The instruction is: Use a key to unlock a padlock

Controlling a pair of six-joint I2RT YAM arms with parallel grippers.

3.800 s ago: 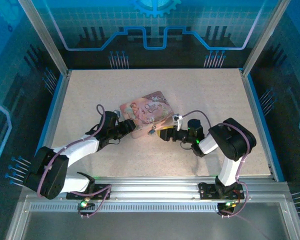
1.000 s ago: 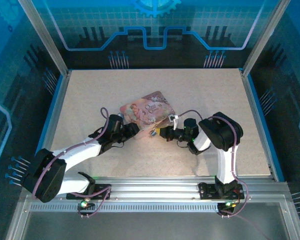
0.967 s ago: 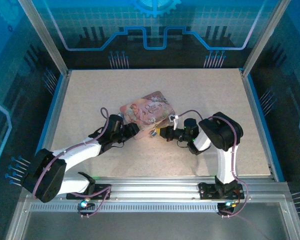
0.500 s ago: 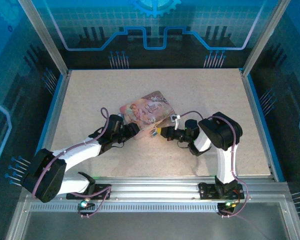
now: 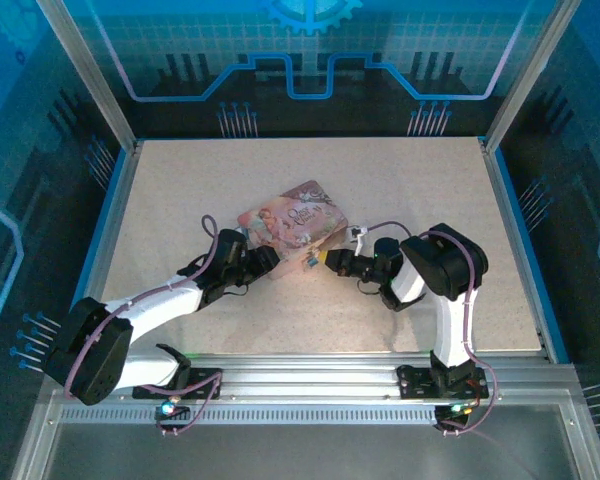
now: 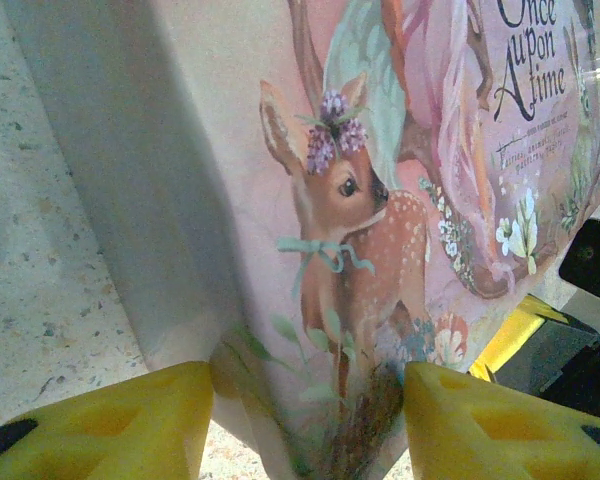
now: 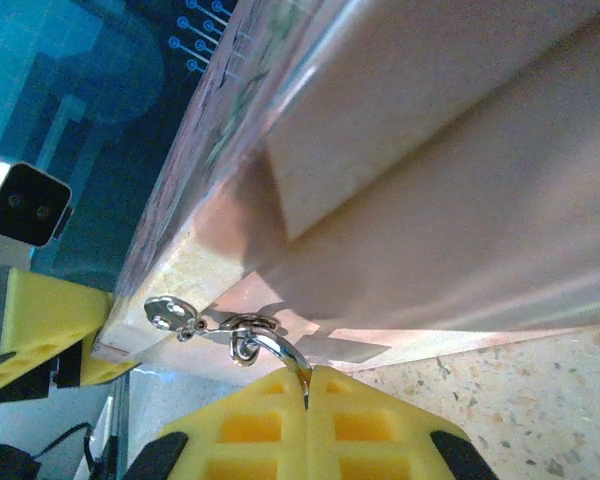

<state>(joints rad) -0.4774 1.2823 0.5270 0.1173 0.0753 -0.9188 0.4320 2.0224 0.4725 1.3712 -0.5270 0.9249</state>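
Note:
The pink illustrated tin box point(image 5: 290, 220) lies mid-table. My left gripper point(image 5: 268, 257) is shut on its near corner; in the left wrist view the yellow pads point(image 6: 110, 425) press either side of the tin point(image 6: 380, 150). From the right, my right gripper point(image 5: 323, 260) meets the tin's front edge. Its jaws point(image 7: 308, 378) are shut on the padlock, whose shiny curved shackle point(image 7: 278, 349) hooks through a small ring on the tin's side point(image 7: 430, 200). The padlock's body is hidden between the pads and shows as a tiny glint point(image 5: 307, 263) from above. The key is hidden.
A small oval riveted plate point(image 7: 166, 313) sits on the tin beside the ring. The speckled table point(image 5: 400, 190) has raised blue rims at left and right and an aluminium rail point(image 5: 310, 375) along the near edge. Both arms lie low across the near half.
My right gripper has shifted slightly right and away with the shackle, and the tin has turned a little. The left gripper has stayed on the tin's corner.

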